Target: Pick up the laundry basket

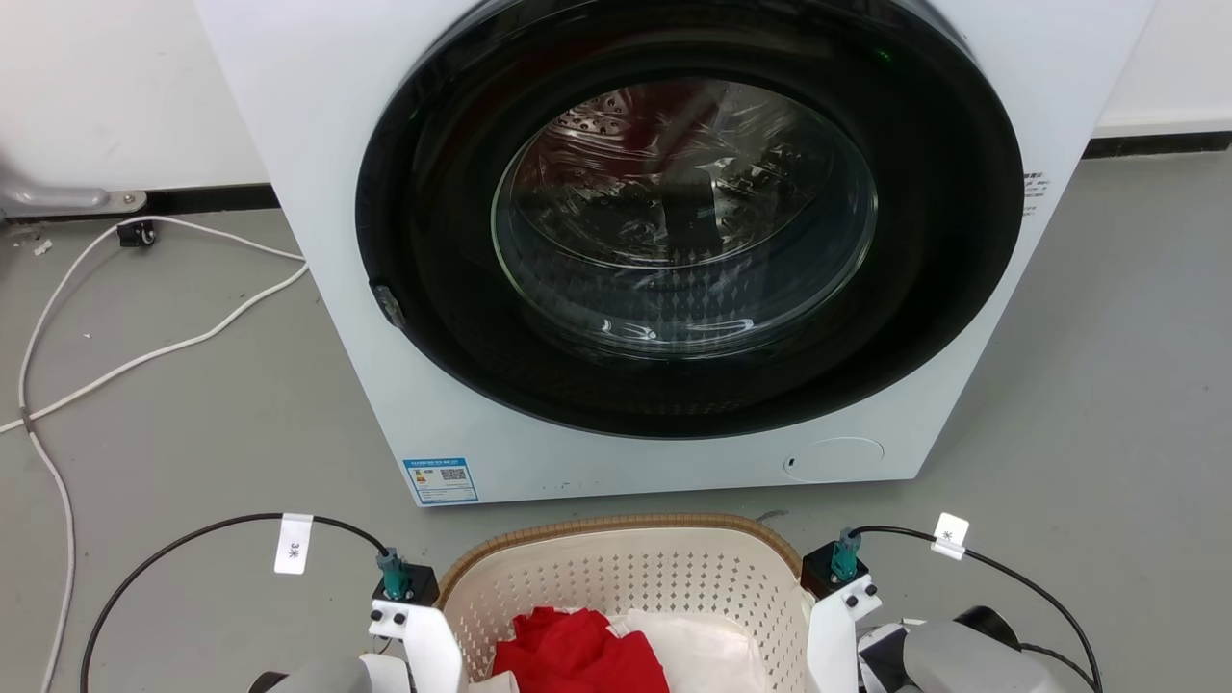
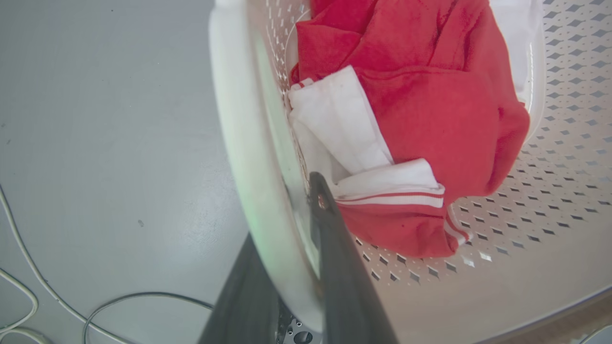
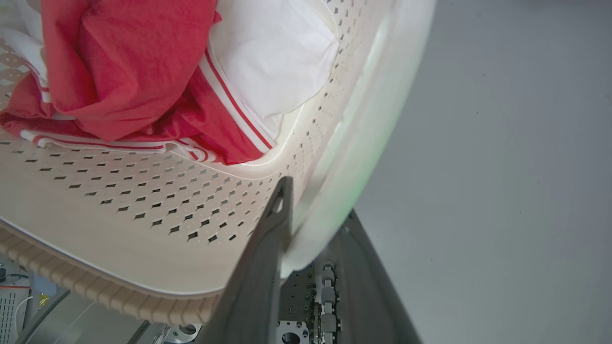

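Observation:
The laundry basket (image 1: 626, 573), cream-white and perforated with a brown woven-look rim, sits at the bottom of the head view between my two wrists. It holds a red garment (image 1: 573, 654) and white cloth (image 1: 703, 650). In the left wrist view my left gripper (image 2: 282, 215) is shut on the basket's white side handle (image 2: 244, 143), one finger inside the wall and one outside. My right gripper (image 3: 318, 200) grips the opposite white handle (image 3: 363, 143) the same way. Whether the basket rests on the floor I cannot tell.
A white washing machine (image 1: 404, 385) with its round dark glass door (image 1: 683, 212) shut stands directly beyond the basket. White cables (image 1: 144, 356) trail over the grey floor at the left. Open floor lies to the right of the machine.

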You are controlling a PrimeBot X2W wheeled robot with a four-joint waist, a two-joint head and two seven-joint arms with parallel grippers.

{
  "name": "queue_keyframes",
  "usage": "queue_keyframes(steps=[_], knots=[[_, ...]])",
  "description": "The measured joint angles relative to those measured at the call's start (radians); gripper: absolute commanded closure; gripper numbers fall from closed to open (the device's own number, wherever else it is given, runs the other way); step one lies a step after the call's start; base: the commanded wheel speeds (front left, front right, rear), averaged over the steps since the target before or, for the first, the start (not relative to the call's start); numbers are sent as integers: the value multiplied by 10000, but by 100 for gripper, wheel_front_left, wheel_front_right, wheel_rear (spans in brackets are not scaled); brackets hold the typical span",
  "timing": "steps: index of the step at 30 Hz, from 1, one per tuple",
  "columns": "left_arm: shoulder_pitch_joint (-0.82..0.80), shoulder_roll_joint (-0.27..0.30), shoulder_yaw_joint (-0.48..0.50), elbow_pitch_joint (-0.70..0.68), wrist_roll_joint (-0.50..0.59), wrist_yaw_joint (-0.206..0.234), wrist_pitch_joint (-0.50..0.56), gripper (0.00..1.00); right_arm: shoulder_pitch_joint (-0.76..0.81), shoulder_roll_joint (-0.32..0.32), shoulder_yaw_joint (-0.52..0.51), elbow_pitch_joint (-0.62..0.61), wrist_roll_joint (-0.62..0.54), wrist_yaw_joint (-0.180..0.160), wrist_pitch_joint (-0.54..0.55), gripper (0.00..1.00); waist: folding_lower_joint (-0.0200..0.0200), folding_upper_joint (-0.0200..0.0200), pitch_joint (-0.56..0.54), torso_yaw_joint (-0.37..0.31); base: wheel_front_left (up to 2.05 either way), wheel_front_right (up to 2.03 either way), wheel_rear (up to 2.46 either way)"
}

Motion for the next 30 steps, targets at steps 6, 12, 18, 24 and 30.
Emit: queue_keyframes(steps=[6,12,18,24,30], knots=[[-24,17,-130,-12,-136,0,-2,100,-37,-8,140,4,151,0,42,100,0,0,12,-7,0,0,0],[-49,38,-222,-15,-232,0,-33,100,-39,-10,219,4,234,0,38,100,0,0,34,-28,0,0,0],[-56,35,-337,-48,-337,0,-77,100,-39,-27,299,15,309,0,38,100,0,0,55,-31,0,0,0],[-79,36,-433,-59,-412,2,-111,100,-41,-44,339,15,334,0,31,100,0,0,86,-23,0,0,0],[-107,36,-495,-69,-451,2,-121,100,-43,-54,359,17,364,0,29,100,0,0,88,-6,0,0,0]])
